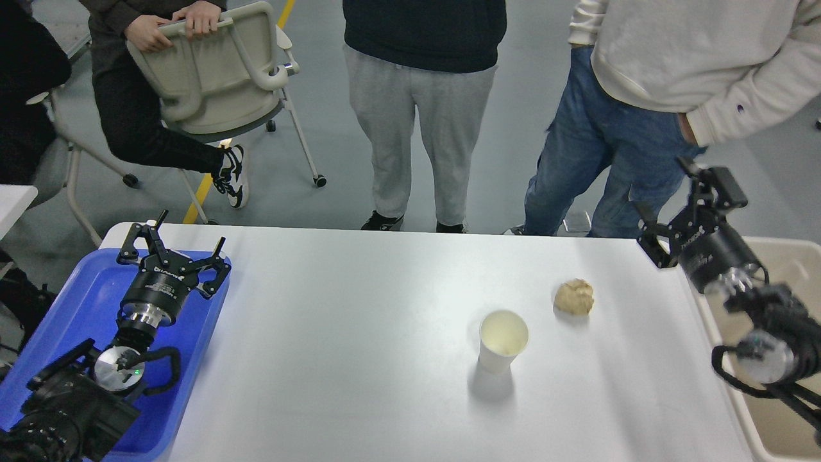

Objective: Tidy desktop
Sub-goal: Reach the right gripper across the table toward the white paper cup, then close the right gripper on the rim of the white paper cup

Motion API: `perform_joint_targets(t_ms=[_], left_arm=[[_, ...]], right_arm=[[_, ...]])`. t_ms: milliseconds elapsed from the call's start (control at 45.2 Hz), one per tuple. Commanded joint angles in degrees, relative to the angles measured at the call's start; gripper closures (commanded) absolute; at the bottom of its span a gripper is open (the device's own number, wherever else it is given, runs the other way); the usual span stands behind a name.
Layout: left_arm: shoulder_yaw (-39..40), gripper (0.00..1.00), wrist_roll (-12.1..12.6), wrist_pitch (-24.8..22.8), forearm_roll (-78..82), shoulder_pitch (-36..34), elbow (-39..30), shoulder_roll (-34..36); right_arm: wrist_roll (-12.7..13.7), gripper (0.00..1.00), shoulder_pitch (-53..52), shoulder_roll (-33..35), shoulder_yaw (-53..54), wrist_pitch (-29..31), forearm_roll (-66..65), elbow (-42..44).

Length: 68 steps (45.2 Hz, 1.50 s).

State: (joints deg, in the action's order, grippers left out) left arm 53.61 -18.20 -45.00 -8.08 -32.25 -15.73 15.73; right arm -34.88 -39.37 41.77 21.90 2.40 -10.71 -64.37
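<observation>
The desktop [359, 333] is a wide white-grey tabletop. A white paper cup [502, 340] stands upright right of its centre. A crumpled brown paper ball [574, 297] lies just behind and right of the cup. My left gripper [172, 247] is open and empty above the blue tray at the left edge. My right gripper [683, 208] is open and empty, raised over the table's far right corner, right of the paper ball.
A blue plastic tray [77, 301] lies at the table's left end under my left arm. A beige bin [779, 308] stands at the right end. Several people stand and sit behind the far edge, with a beige chair [211, 70].
</observation>
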Motion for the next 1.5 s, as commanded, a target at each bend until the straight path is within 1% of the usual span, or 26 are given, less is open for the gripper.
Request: perform_joint_targets(t_ms=[0,133,221,243,265,354,442,552,663,751,840,928,994,1083,1193,1348,1481], left_arm=[[0.0,0.0,0.0,0.0,0.0,0.0,0.0,0.0],[0.0,0.0,0.0,0.0,0.0,0.0,0.0,0.0],[0.0,0.0,0.1,0.0,0.1,0.0,0.0,0.0],[0.0,0.0,0.1,0.0,0.1,0.0,0.0,0.0],[0.0,0.0,0.1,0.0,0.1,0.0,0.0,0.0],[0.0,0.0,0.1,0.0,0.2,-0.1,0.0,0.0],[0.0,0.0,0.1,0.0,0.2,-0.1,0.0,0.0],[0.0,0.0,0.1,0.0,0.2,-0.1,0.0,-0.1],[0.0,0.0,0.1,0.0,0.2,-0.1,-0.1,-0.1],[0.0,0.0,0.1,0.0,0.2,-0.1,-0.1,-0.1],[0.0,0.0,0.1,0.0,0.2,-0.1,-0.1,-0.1],[0.0,0.0,0.1,0.0,0.2,-0.1,-0.1,-0.1],[0.0,0.0,0.1,0.0,0.3,-0.1,-0.1,-0.1],[0.0,0.0,0.1,0.0,0.3,-0.1,-0.1,-0.1],[0.0,0.0,0.1,0.0,0.3,-0.1,-0.1,-0.1],[0.0,0.0,0.1,0.0,0.3,-0.1,-0.1,-0.1],[0.0,0.0,0.1,0.0,0.3,-0.1,-0.1,-0.1]], right_arm=[[6.1,0.0,-15.9,5.5,-19.9,-0.2,-6.1,-7.9],[7.8,0.0,-25.5,6.4,-30.9,-0.1,-10.2,-12.4],[8.0,0.0,-30.8,6.6,-35.9,-0.1,-16.1,-13.8],[8.0,0.0,-31.9,6.7,-37.0,-0.1,-18.1,-13.8],[8.0,0.0,-34.1,6.7,-38.8,-0.1,-23.4,-14.0],[7.9,0.0,-37.6,6.7,-41.6,-0.7,-36.9,-14.1],[8.0,0.0,-40.0,6.2,-46.3,-2.4,-44.1,-13.7],[8.5,0.0,-44.2,3.2,-53.5,-6.0,-48.1,-13.5],[10.4,0.0,-49.7,0.2,-60.3,-6.0,-53.1,-13.5],[11.6,0.0,-52.1,-4.6,-64.0,-6.7,-54.9,-13.2],[11.6,0.0,-52.5,-9.3,-66.5,-7.9,-54.7,-10.1],[11.6,0.01,-51.6,-15.7,-69.4,-10.0,-53.9,-6.0],[11.7,0.01,-49.8,-18.8,-70.8,-11.5,-53.4,-4.2],[11.6,0.01,-46.9,-20.7,-71.6,-12.6,-50.7,-2.0],[11.6,0.01,-41.8,-22.8,-71.6,-13.7,-50.1,3.2],[11.6,0.01,-37.6,-23.9,-71.6,-15.9,-50.3,4.8],[11.6,0.01,-34.7,-24.8,-71.6,-16.4,-50.3,8.4]])
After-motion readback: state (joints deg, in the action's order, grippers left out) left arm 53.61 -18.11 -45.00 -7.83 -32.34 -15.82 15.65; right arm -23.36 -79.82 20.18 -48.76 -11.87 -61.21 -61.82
